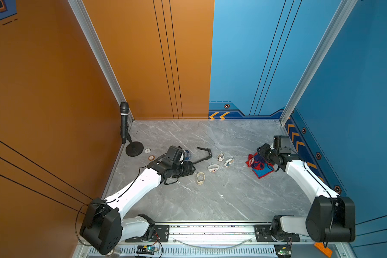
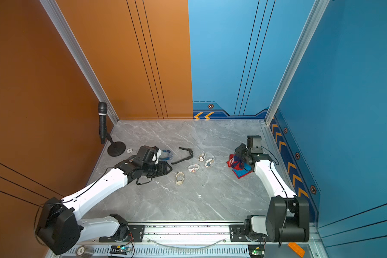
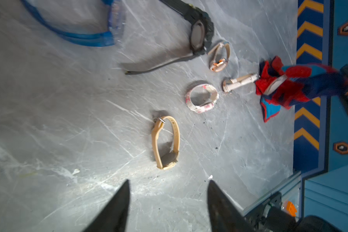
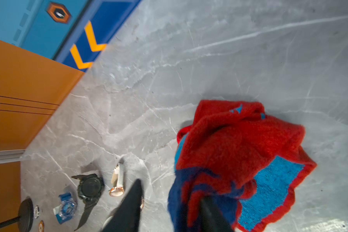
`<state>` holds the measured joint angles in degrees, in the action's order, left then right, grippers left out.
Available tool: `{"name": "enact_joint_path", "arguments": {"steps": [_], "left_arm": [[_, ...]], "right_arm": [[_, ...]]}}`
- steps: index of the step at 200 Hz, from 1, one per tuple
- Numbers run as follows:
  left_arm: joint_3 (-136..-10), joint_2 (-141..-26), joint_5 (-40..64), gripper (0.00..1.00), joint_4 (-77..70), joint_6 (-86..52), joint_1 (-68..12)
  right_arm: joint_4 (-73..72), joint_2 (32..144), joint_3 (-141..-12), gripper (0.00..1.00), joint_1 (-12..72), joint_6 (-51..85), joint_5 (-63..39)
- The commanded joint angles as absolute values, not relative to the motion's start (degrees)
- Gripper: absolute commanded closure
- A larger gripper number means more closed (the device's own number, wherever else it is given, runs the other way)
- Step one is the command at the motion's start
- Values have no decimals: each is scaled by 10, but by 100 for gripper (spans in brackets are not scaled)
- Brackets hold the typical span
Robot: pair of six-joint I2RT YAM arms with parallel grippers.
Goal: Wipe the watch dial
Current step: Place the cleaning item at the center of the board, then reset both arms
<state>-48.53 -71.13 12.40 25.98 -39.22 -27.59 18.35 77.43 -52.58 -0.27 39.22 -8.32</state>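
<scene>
Though spread wide and empty, points the left end effector (image 3: 168, 181) at the tan-strapped watch (image 3: 166, 142) just ahead, probably to steady it. Shows the right end effector (image 4: 171, 189) spread too, one finger (image 4: 213, 217) over the bunched red-and-blue cloth (image 4: 239, 140), presumably placed there as wiper. Leaves all watches (image 1: 213, 168) loose on the counter (image 1: 210, 201) between both arms; cannot tell the intended dial.

black microphone (image 1: 124, 120) on stand with round base (image 1: 134, 149), far left corner of grey marble table (image 1: 210, 201). white chip (image 1: 147, 150) just beside base; brown chip (image 1: 151, 158) near it, apart. orange block (image 1: 322, 249) past front edge, right corner. small board (image 1: 146, 248), green light lit, under front rail; second board (image 1: 283, 252) toward right.
</scene>
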Motion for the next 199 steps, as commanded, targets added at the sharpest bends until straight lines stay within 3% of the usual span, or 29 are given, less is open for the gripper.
{"name": "enact_joint_path", "arguments": {"steps": [1, 18, 90, 123, 135, 171, 199], "left_arm": [[-456, -685, 106, 17, 288, -389, -247], [-446, -661, 98, 8, 290, -387, -225], [-429, -528, -35, 3, 309, -388, -130], [-363, -466, -139, 1, 196, -316, -125], [-325, -445, -169, 1, 135, -289, -125], [-236, -417, -221, 2, -27, -201, -119], [-186, -430, -213, 2, -129, -118, -100]], "right_arm": [[259, 789, -571, 0, -1, 371, -56], [291, 774, -574, 0, -4, 360, -16], [372, 640, -620, 0, 1, 313, 126], [136, 594, -491, 0, 21, 171, 54], [35, 598, -427, 0, 37, 115, 78], [-155, 696, -334, 0, 33, 51, 84], [-206, 769, -326, 0, 31, 22, 83]]}}
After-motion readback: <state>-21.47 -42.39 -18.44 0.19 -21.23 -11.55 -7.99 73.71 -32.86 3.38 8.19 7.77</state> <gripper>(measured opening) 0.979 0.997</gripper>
